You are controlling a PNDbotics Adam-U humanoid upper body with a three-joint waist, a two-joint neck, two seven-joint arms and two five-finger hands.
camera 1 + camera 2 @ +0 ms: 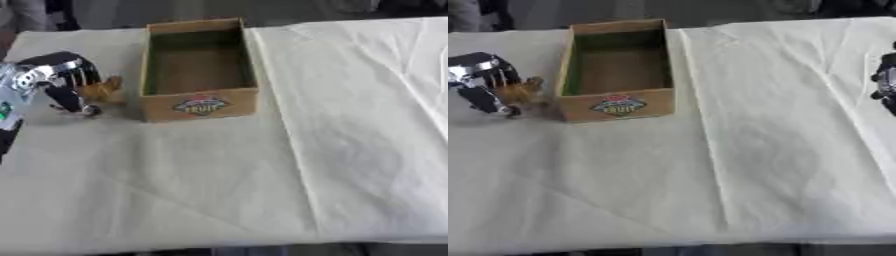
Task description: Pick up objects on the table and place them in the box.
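Evidently the pick-up step is under way: the robot's black-and-silver left hand (59, 80) has its fingers curled round a small brownish-yellow object (107, 89), low over the pale cloth-covered table (262, 175). The object sits at the hand's fingertips, on the side nearest the open cardboard box with a printed label (199, 106), which stands just beside it. Next comes a lift over the near wall. The right hand (885, 85) barely shows; its fingers cannot be judged.

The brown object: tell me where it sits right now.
The brown object is at the table's far left, just left of the box, with the left hand curled round it.
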